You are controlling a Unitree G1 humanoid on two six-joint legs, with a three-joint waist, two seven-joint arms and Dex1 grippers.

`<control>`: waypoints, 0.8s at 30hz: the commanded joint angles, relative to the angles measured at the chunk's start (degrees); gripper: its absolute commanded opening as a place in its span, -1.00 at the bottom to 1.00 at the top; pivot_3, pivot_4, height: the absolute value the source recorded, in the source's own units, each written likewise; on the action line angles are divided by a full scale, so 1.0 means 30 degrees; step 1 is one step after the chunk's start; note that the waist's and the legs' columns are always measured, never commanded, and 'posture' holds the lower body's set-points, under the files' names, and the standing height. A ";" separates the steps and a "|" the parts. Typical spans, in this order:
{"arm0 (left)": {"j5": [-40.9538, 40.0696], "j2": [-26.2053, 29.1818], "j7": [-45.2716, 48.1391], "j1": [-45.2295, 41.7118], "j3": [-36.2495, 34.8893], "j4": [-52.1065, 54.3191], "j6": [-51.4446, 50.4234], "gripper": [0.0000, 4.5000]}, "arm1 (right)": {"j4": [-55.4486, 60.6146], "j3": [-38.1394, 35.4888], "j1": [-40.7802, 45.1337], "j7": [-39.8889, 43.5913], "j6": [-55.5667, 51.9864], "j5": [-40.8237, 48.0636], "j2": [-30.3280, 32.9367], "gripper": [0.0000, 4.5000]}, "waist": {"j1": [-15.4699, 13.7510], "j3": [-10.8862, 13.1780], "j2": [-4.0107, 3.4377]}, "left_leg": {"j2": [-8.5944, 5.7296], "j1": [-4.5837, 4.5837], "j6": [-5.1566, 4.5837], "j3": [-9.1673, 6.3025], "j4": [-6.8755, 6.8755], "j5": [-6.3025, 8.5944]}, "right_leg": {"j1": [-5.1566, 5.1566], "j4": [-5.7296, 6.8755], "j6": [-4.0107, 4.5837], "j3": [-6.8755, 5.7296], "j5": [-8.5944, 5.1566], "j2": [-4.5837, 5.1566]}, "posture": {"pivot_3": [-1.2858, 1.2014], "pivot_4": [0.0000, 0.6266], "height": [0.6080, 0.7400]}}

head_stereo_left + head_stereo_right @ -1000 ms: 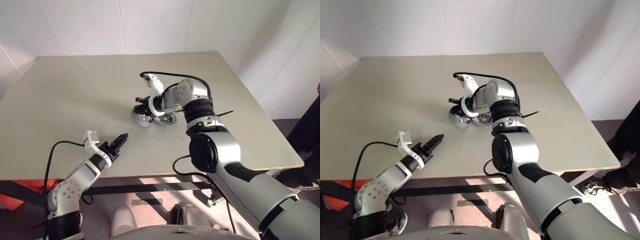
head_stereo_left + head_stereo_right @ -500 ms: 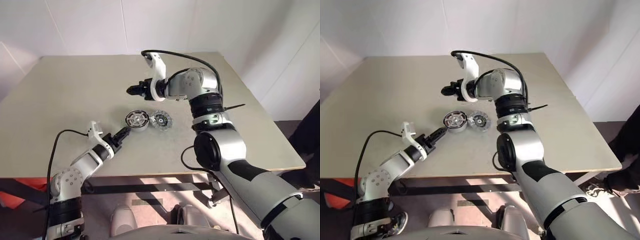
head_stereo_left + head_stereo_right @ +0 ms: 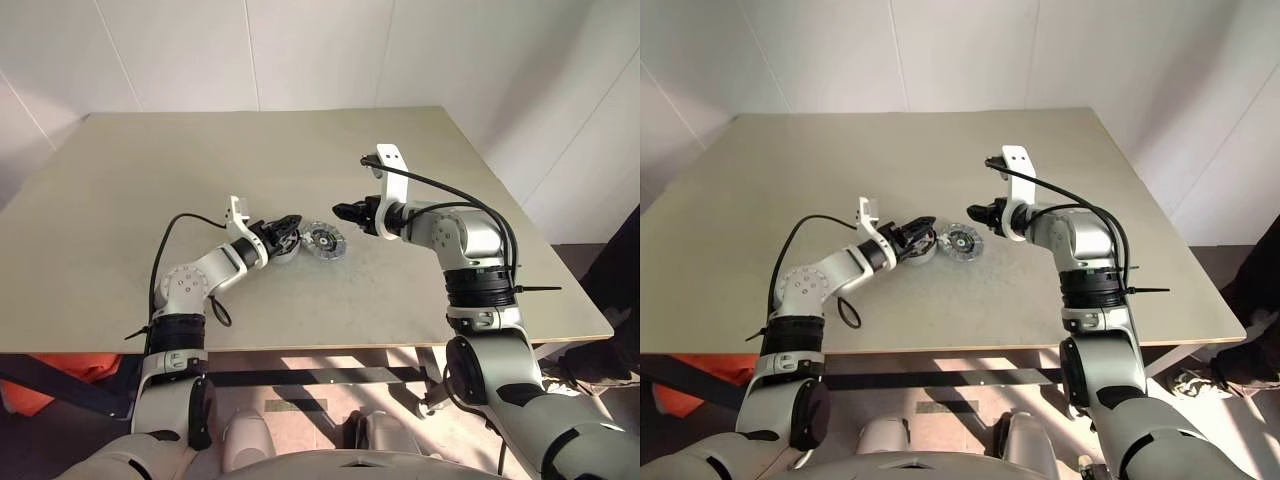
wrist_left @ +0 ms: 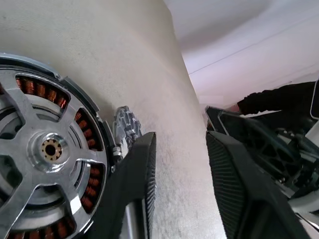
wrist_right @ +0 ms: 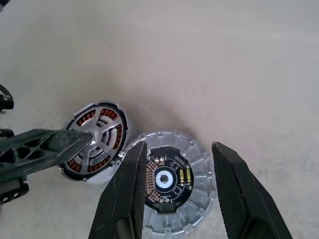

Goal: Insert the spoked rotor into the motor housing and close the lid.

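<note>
Both arms have shifted since the earlier frames: the right one has swung away from above the parts to their right, and the left one has reached forward from the near edge of the tabletop [image 3: 150, 170] to the parts. The motor housing [image 5: 96, 142] lies flat near the middle, copper-red windings showing through a pale spoked piece seated in it. I take that piece to be the spoked rotor [image 4: 50, 149], already in, though its rim colour is hard to tell. Just beside the housing on its right, edges nearly touching, lies the lid [image 5: 169, 181], a clear disc with a notched edge and a dark centre. The housing and rotor look like rigid metal, probably dense for their size and unlikely to flex, while the lid's ring looks like clear plastic. The smooth faces would be slippery. The windings and the dark centre look like the delicate spots, so the lid is best pinched across its notched rim, where the ridges give some bite. If the motor is magnetic, the lid may snap down off-centre. The left end effector [image 3: 292, 222] lies low and almost level over the housing, one finger [image 4: 137, 174] alongside its rim, fingers a little apart with nothing between them. The right end effector [image 3: 340, 211] hovers just right of the lid, tilted down toward it, released and empty, its elbow bent out to the right.
</note>
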State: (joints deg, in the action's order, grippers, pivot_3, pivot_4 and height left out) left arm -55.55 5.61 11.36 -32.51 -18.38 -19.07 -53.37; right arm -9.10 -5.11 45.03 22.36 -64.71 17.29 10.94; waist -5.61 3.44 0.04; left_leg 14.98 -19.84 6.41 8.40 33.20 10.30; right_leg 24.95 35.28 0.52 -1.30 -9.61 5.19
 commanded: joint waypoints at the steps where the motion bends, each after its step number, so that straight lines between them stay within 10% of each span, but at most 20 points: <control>1: 0.1151 0.0162 -0.0403 -0.0704 -0.0090 -0.1391 0.0506 -0.98 | 0.1414 -0.1298 -0.0164 -0.0741 -0.0807 0.0432 0.0596 0.03 | -0.0030 -0.0002 0.0000 | -0.0001 0.0002 -0.0001 -0.0001 0.0000 -0.0001 | -0.0003 0.0000 -0.0002 0.0002 0.0000 0.0003 | 0.03 -1.00 1.00; 11: 0.1738 0.0582 -0.0661 -0.0033 -0.0010 -0.0770 -0.1716 -0.99 | 0.3136 -0.5537 -0.2320 -0.2874 -0.6423 0.1503 -0.0355 0.03 | -0.0069 -0.0016 -0.0012 | -0.0016 0.0026 -0.0008 -0.0004 -0.0003 0.0003 | -0.0039 -0.0007 0.0001 0.0001 0.0003 0.0018 | 0.03 -1.00 1.00; 18: 0.2110 0.0483 -0.0684 0.0015 0.0046 -0.0440 -0.2001 -0.99 | 0.1844 -1.3199 0.0076 -0.5458 -0.9101 0.1128 -0.4799 0.03 | -0.0006 -0.0025 -0.0043 | -0.0021 0.0084 0.0016 -0.0004 -0.0003 -0.0022 | -0.0081 0.0013 -0.0121 0.0008 -0.0069 0.0026 | 0.03 -1.00 1.00; 24: 0.2467 0.0685 -0.0602 0.0140 0.0128 -0.0132 -0.2373 -1.00 | 0.1644 -1.9619 0.2904 -0.9049 -0.9262 0.0220 -0.7868 0.67 | -0.0161 -0.0040 -0.0059 | -0.0044 0.0143 0.0023 -0.0009 -0.0017 -0.0027 | -0.0112 0.0006 -0.0148 0.0007 -0.0083 0.0050 | 0.03 -1.00 1.00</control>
State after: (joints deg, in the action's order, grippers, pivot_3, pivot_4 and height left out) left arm -49.19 7.02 9.81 -32.25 -18.08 -20.55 -59.88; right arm -5.27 -60.22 50.72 -1.78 -92.19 18.63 -6.77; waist -6.09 3.32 -0.14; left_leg 14.84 -19.43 6.47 8.37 33.10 10.21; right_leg 24.59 35.27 0.07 -1.26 -9.86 5.33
